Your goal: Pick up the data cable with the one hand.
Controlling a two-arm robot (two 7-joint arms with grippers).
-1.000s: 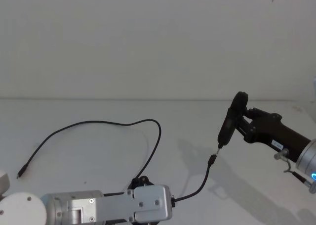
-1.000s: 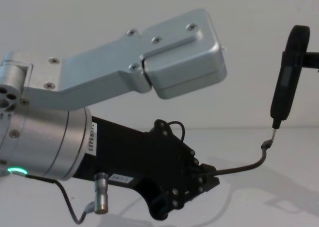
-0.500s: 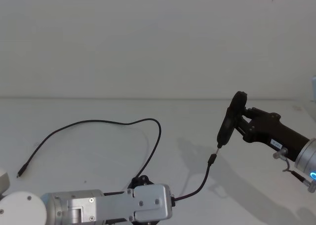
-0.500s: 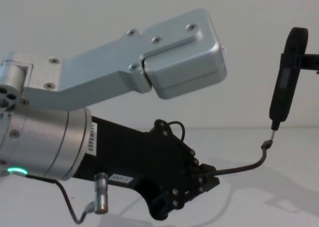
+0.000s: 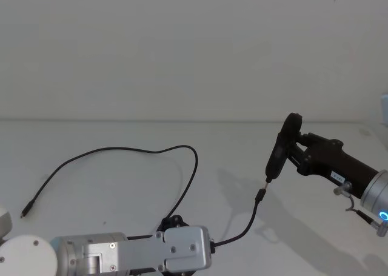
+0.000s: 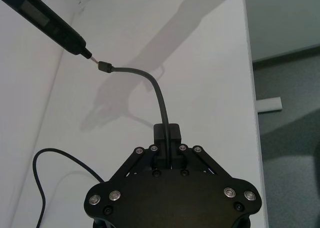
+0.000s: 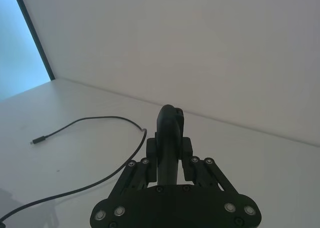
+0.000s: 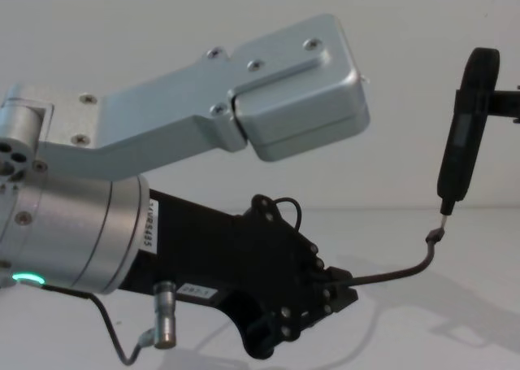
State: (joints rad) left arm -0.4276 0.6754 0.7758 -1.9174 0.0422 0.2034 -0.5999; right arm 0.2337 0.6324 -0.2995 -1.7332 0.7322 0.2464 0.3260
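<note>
Left jaws clamp data cable point(image 6: 159, 95)

You will find two small white labels: one on the left end effector point(image 8: 337, 293) near its silver wrist, lower left of the chest view; one on the right end effector point(image 5: 279, 161), right edge of the head view. Neither print is legible.

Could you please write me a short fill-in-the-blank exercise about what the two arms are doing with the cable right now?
1. The left pincer is shut on the ____.
2. The data cable's free plug is raised off the white ____.
3. The right pincer holds a slim black ____ with a pin tip.
4. That pin tip sits just ____ the raised plug.

Missing words: data cable; table; tool; above
</note>
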